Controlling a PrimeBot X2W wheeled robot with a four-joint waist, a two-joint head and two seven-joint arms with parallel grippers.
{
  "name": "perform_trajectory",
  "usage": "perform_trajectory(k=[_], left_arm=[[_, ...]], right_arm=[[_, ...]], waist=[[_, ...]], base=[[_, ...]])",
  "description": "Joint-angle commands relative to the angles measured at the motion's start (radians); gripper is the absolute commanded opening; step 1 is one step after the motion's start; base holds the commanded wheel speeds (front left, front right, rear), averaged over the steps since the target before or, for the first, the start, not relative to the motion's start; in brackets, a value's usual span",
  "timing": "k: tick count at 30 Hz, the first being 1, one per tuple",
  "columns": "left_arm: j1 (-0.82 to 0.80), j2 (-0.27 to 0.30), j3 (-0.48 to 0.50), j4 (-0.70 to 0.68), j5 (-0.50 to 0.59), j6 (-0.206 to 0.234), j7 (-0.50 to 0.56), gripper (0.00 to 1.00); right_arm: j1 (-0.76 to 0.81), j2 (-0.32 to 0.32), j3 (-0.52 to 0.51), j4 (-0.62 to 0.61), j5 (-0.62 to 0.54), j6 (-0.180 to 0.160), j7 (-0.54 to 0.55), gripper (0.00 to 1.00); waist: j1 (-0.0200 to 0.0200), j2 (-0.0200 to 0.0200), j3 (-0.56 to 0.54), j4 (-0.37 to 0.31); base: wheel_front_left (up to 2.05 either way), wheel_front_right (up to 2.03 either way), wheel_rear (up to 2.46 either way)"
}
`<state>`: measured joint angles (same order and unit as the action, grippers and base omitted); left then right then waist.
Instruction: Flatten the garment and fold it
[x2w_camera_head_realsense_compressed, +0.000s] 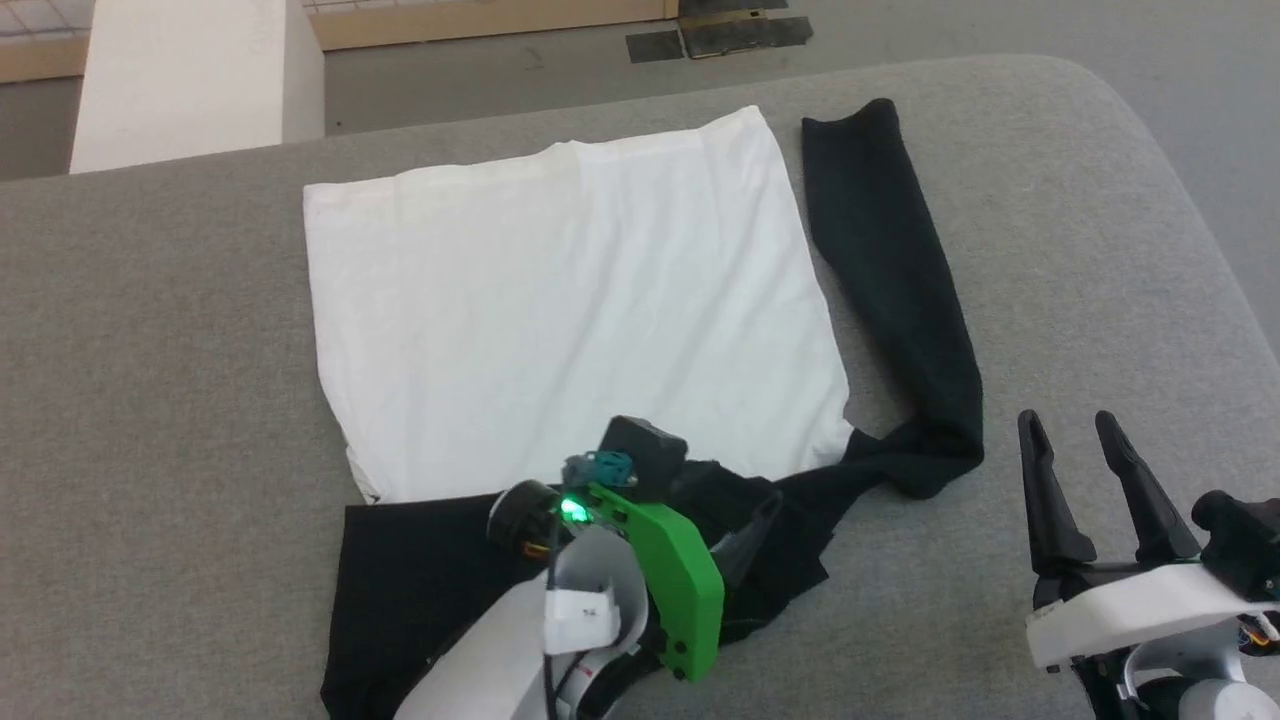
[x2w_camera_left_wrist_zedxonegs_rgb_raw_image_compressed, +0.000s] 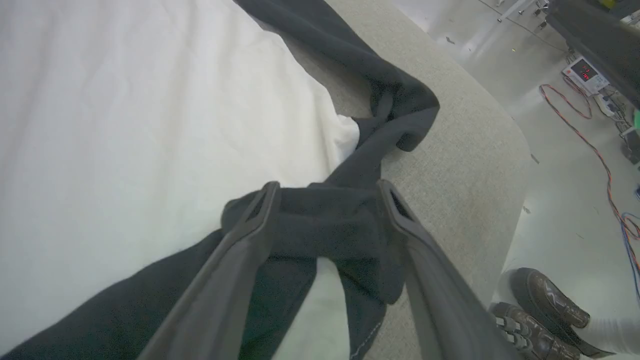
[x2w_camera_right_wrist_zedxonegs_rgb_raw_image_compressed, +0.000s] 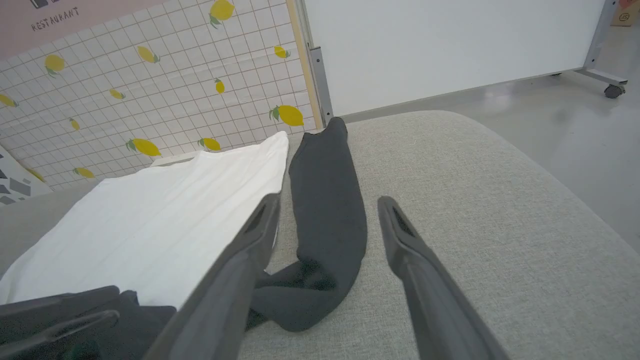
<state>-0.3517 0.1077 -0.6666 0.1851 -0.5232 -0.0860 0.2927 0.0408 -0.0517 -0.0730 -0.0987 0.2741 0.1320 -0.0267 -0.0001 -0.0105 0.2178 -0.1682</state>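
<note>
Soft matt cloth garment (x2w_camera_head_realsense_compressed: 570, 300) on rough grey woven surface (x2w_camera_head_realsense_compressed: 150, 400)

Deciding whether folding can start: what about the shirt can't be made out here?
Left wrist view: black cloth of the garment bunches between the spread fingers of the left gripper; whether it is pinched is unclear.
Head view: that arm's wrist covers the neckline.
Head view: the black cloth at lower left runs off the bottom edge, so the other sleeve cannot be traced.

Covered and cropped parts
The green plastic wrist bracket (x2w_camera_head_realsense_compressed: 680, 580) covers near black cloth of the soft white-bodied, black-sleeved T-shirt (x2w_camera_head_realsense_compressed: 570, 300); two brown leather shoes (x2w_camera_left_wrist_zedxonegs_rgb_raw_image_compressed: 550, 302) are cropped by the edge.
</note>
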Motion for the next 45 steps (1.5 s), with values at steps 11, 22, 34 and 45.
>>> perform_trajectory(k=[11, 22, 34, 45], left_arm=[[0.091, 0.071, 0.239, -0.079, 0.008, 0.122, -0.386, 1.0], [0.117, 0.115, 0.48, -0.151, 0.12, 0.245, -0.554, 1.0], [0.049, 0.015, 0.561, -0.222, 0.243, 0.161, -0.554, 1.0], [0.011, -0.038, 0.61, -0.212, 0.279, 0.101, -0.554, 1.0]], right_arm=[[-0.109, 0.001, -0.029, 0.015, -0.063, -0.001, 0.044, 1.0], [-0.488, -0.057, -0.097, 0.227, -0.121, -0.001, 0.238, 1.0], [-1.012, -0.126, -0.209, 0.57, -0.222, -0.001, 0.533, 1.0], [-1.126, -0.173, -0.215, 0.639, -0.285, -0.001, 0.82, 1.0]], waist=[[0.0001, 0.0105, 0.018, 0.086], [0.0001, 0.0105, 0.154, 0.179], [0.0001, 0.0105, 0.402, 0.283], [0.0001, 0.0105, 0.485, 0.327]], base=[[0.0, 0.0, 0.0], [0.0, 0.0, 0.0], [0.0, 0.0, 0.0], [0.0, 0.0, 0.0]])
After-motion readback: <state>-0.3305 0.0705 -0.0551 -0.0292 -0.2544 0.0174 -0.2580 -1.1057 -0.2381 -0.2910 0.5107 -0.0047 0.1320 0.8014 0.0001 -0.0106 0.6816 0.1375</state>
